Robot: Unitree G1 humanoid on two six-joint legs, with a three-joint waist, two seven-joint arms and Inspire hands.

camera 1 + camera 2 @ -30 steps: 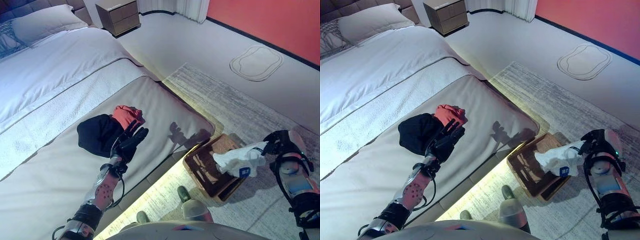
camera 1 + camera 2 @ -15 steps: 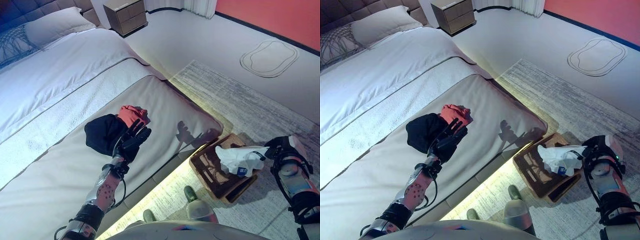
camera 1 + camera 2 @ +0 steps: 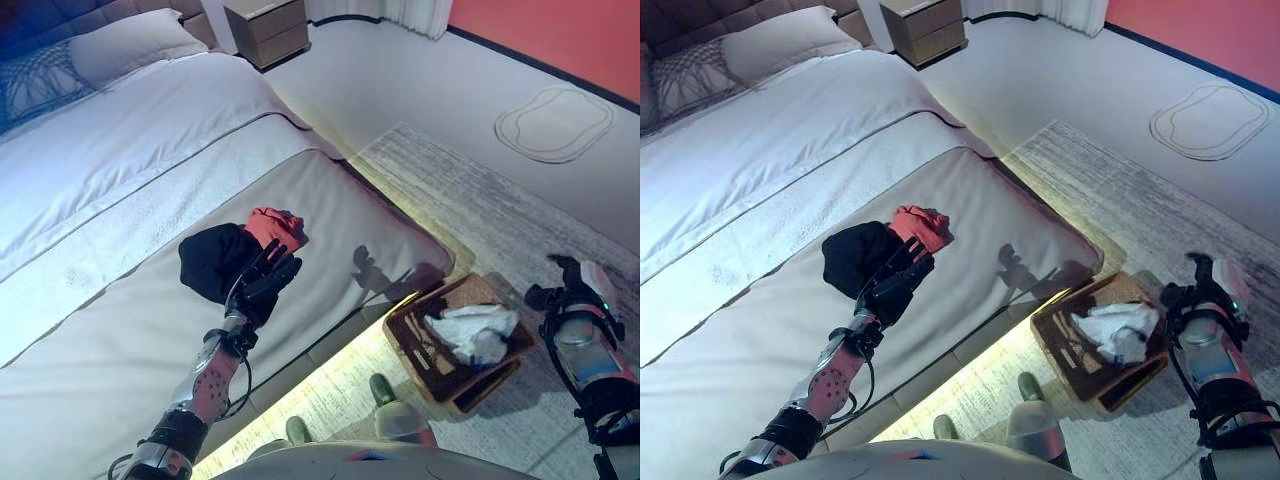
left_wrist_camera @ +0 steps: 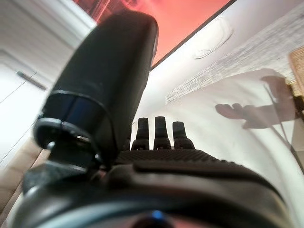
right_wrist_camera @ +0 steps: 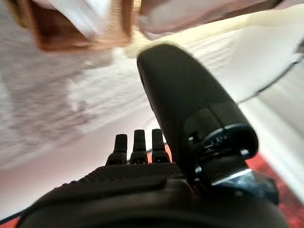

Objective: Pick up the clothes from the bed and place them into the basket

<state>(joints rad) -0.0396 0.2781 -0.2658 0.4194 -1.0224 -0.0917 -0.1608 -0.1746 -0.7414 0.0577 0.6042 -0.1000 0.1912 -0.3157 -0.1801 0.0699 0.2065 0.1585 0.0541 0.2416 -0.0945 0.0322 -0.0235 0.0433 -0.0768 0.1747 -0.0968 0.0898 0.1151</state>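
The white garment (image 3: 468,331) has dropped from the right hand (image 3: 572,290), now open, into the brown wicker basket (image 3: 415,345); the open left hand (image 3: 262,282) hovers beside black (image 3: 215,260) and red clothes (image 3: 276,226) on the bed (image 3: 120,180), risking a one-garment grab.

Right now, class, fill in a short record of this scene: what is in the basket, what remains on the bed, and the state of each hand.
basket: on the rug beside the bed, holds a white garment
bed: black garment and red garment lie together
left hand: open, at the black garment
right hand: open, empty, beside the basket
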